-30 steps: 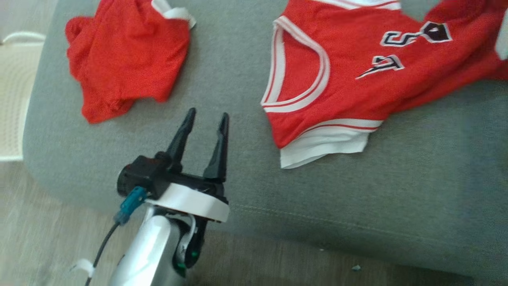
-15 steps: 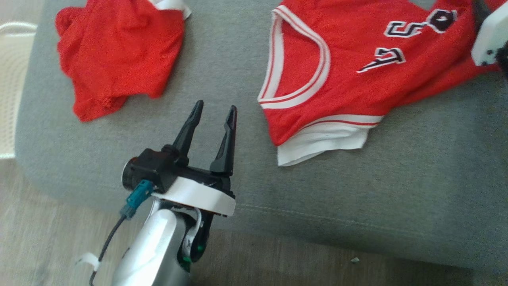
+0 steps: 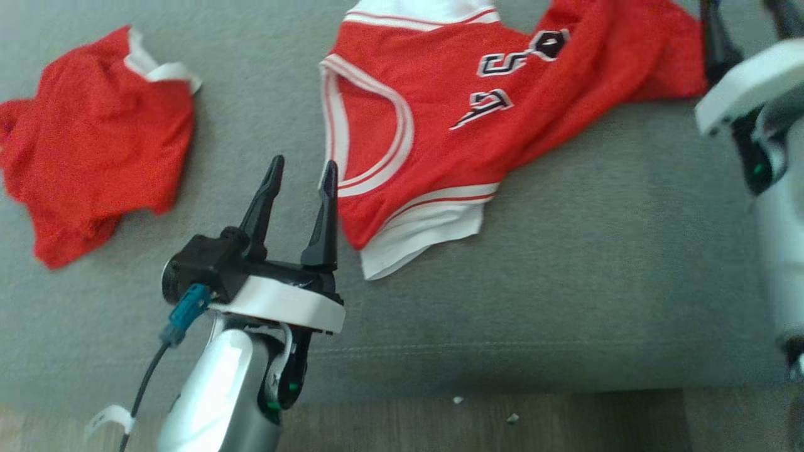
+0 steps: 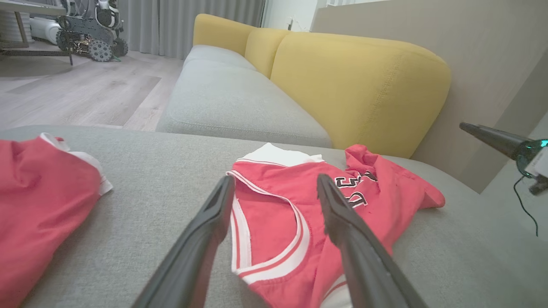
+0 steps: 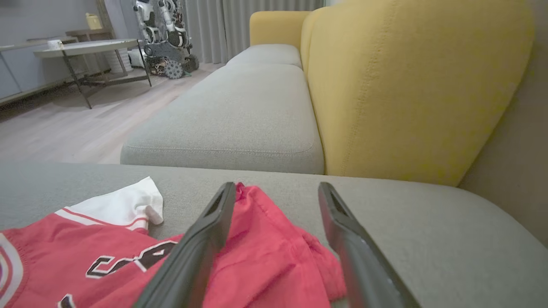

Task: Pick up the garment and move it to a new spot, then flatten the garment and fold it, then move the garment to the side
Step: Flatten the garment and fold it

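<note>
The grey seat (image 3: 597, 263) spreads under everything I am working over, and a yellow backrest (image 4: 359, 85) rises behind it, with wood floor (image 3: 628, 420) along the near edge.

On the seat lies the jersey (image 3: 440, 119) — red with white trim and black-and-white lettering. It is rumpled rather than flat. The white-banded neck opening is turned up toward me, a white sleeve pokes out at its near edge, and its right end is bunched into a loose red fold. A second red heap (image 3: 94, 163), with a scrap of white band at its top, sits on the seat well to the left, apart from the jersey.

My left gripper (image 3: 303, 164) points up the seat at the jersey's left edge. Its fingers are spread wide with nothing between them. From my left wrist they frame the neck opening, but I cannot tell whether either tip touches the cloth.

My right gripper (image 5: 276, 187) is at the jersey's far right end. Its fingers are also wide apart and hold nothing — the bunched red fold lies loose between and below them.

A teal plug (image 3: 185, 311) sits at my left wrist. Two pale crumbs (image 3: 512, 417) lie on the floor by the seat's edge.
</note>
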Available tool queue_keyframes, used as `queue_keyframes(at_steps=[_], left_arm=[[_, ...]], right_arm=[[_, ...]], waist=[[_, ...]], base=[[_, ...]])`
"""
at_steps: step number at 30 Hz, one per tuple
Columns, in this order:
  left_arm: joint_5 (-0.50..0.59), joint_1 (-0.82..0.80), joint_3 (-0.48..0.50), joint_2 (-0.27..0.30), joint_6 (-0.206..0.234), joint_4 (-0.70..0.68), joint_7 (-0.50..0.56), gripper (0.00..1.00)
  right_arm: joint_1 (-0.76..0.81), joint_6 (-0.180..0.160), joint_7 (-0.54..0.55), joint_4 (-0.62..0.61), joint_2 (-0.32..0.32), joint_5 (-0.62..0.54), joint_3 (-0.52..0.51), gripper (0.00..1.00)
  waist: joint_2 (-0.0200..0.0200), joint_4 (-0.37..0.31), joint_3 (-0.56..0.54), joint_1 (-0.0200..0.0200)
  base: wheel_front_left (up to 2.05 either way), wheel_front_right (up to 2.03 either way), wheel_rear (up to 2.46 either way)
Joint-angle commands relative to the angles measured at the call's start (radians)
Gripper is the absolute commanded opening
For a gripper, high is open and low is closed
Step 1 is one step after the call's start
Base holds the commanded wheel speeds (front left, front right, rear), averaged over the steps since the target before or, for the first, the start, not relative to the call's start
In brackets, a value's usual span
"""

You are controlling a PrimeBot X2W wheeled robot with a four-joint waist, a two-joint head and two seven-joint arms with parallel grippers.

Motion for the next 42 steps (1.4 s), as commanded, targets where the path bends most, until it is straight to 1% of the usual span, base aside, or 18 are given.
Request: queue_keyframes(at_steps=[1, 6, 10, 13, 18, 23, 29, 33, 37, 42], left_arm=[[0.001, -0.008, 0.037, 0.008, -0.001, -0.034, -0.006, 1.0], [-0.001, 0.004, 0.053, 0.008, -0.005, -0.03, -0.006, 1.0], [-0.001, 0.015, 0.06, 0.008, -0.008, -0.015, -0.006, 1.0], [0.0, 0.02, 0.064, 0.008, -0.013, -0.003, -0.006, 1.0], [0.006, 0.02, 0.075, 0.008, -0.018, 0.017, -0.006, 1.0], [0.009, 0.016, 0.071, 0.008, -0.023, 0.024, -0.006, 1.0], [0.011, 0.009, 0.06, 0.008, -0.026, 0.028, -0.006, 1.0], [0.019, 0.002, 0.055, 0.008, -0.031, 0.031, -0.006, 1.0], [0.027, -0.019, 0.037, 0.008, -0.037, 0.032, -0.006, 1.0], [0.025, -0.048, 0.009, 0.008, -0.038, 0.027, -0.006, 1.0]], right_arm=[[0.025, 0.006, -0.01, -0.057, 0.018, 0.012, 0.003, 1.0], [0.178, 0.006, -0.008, -0.212, 0.066, 0.003, -0.033, 1.0], [0.296, 0.006, 0.012, -0.339, 0.119, -0.009, -0.086, 1.0], [0.36, 0.006, 0.036, -0.42, 0.145, -0.029, -0.112, 1.0], [0.418, 0.006, 0.075, -0.52, 0.169, -0.054, -0.146, 1.0], [0.431, 0.006, 0.11, -0.573, 0.166, -0.069, -0.162, 1.0], [0.386, 0.006, 0.141, -0.594, 0.128, -0.074, -0.139, 1.0], [0.302, 0.006, 0.182, -0.574, 0.077, -0.084, -0.099, 1.0], [0.194, 0.006, 0.226, -0.497, 0.014, -0.048, -0.052, 1.0], [0.053, 0.006, 0.279, -0.352, -0.093, -0.028, 0.003, 1.0]], waist=[[0.0, -0.043, -0.03, 0.0], [0.0, -0.089, -0.043, 0.0], [0.0, -0.113, -0.049, 0.0], [0.0, -0.123, -0.049, 0.0], [0.0, -0.129, -0.048, 0.0], [0.0, -0.12, -0.039, 0.0], [0.0, -0.096, -0.013, 0.0], [0.0, -0.079, 0.019, 0.0], [0.0, -0.051, 0.056, 0.0], [0.0, -0.014, 0.107, 0.0]], base=[[0.0, 0.0, 0.0], [0.0, 0.0, 0.0], [0.0, 0.0, 0.0], [0.0, 0.0, 0.0], [0.0, 0.0, 0.0], [0.0, 0.0, 0.0], [0.0, 0.0, 0.0], [0.0, 0.0, 0.0], [0.0, 0.0, 0.0], [0.0, 0.0, 0.0]])
